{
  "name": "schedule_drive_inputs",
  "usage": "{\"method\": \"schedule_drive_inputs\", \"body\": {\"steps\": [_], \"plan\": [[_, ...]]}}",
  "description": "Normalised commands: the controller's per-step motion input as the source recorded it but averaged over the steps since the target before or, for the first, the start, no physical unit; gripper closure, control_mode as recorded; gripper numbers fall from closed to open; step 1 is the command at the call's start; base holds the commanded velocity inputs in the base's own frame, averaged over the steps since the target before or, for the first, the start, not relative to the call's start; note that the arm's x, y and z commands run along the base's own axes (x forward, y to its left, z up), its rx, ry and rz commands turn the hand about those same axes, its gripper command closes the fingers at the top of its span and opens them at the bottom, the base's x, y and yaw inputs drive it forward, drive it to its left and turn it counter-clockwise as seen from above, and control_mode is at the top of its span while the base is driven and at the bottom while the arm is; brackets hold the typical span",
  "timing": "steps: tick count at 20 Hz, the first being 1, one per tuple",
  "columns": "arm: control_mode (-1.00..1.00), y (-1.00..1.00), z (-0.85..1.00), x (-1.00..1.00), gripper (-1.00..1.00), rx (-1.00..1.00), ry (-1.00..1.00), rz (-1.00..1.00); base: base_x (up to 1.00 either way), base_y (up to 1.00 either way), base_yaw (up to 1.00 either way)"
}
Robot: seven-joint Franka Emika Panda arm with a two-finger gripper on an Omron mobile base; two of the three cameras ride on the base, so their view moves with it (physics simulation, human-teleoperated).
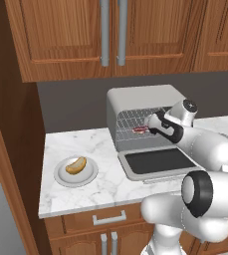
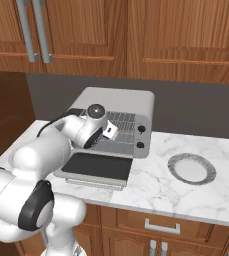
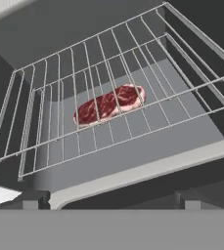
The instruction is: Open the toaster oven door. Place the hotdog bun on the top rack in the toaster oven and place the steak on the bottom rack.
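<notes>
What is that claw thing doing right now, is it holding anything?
Gripper: open, holding nothing. It is at the mouth of the toaster oven; the steak lies inside on a wire rack, clear of the fingers.

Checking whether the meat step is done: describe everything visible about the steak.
The steak is a small flat oblong slab of red raw meat with pale marbling. It lies flat inside the open oven, seen through the wires of the top rack, so it sits on the lower level; the bottom rack itself is hard to make out. Nothing grips it; the tool is open.
</notes>
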Motion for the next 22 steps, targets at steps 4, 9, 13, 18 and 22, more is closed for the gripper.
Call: {"method": "schedule_drive_inputs", "body": {"steps": [4, 9, 13, 18, 22], "plan": [[-1.0, 0.0, -0.01, 0.04, -1.0, 0.06, -0.07, 0.0, 0.0, 0.0, 0.0], [-1.0, 0.0, -0.09, 0.06, -1.0, 0.04, -0.09, 0.0, 0.0, 0.0, 0.0], [-1.0, -0.01, -0.09, 0.15, -1.0, 0.03, -0.03, 0.0, 0.0, 0.0, 0.0], [-1.0, 0.0, -0.06, 0.17, -1.0, 0.06, 0.0, 0.01, 0.0, 0.0, 0.0], [-1.0, 0.0, -0.02, 0.2, -1.0, 0.03, 0.0, 0.0, 0.0, 0.0, 0.0]]}}
